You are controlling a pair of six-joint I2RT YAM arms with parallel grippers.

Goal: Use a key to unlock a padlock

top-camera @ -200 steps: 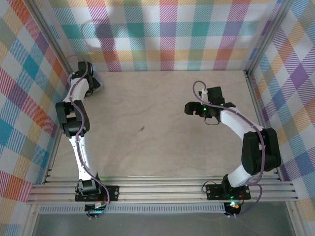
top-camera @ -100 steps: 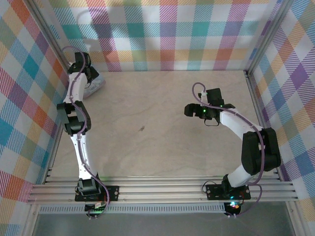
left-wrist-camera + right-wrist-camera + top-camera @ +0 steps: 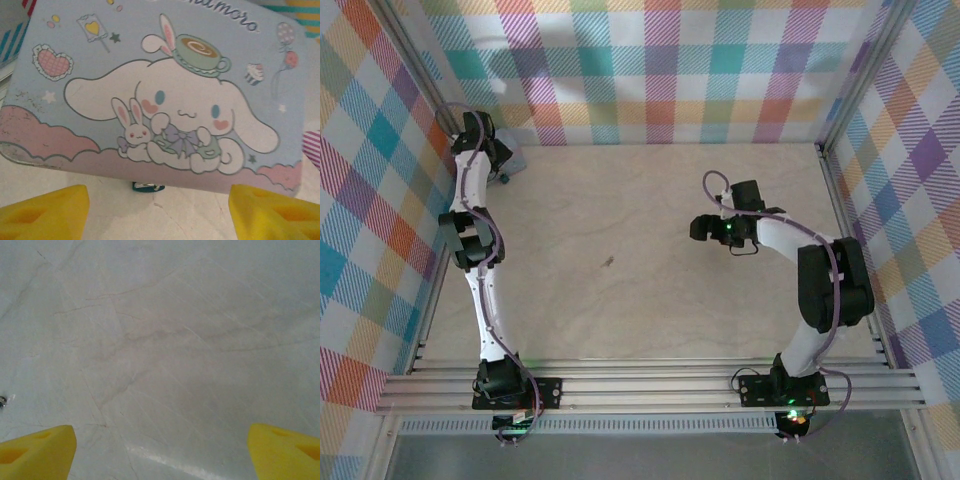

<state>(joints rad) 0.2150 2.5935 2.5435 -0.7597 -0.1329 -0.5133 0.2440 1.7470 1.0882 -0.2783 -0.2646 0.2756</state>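
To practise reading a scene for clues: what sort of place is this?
Probably a robot test cell: the left arm and right arm are bolted to aluminium rails at a marble-look table, with plaid screens walling it in.

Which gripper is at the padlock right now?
The left gripper: the small teal padlock sits just ahead of its open jaws, in the far left corner. The right gripper faces bare table.
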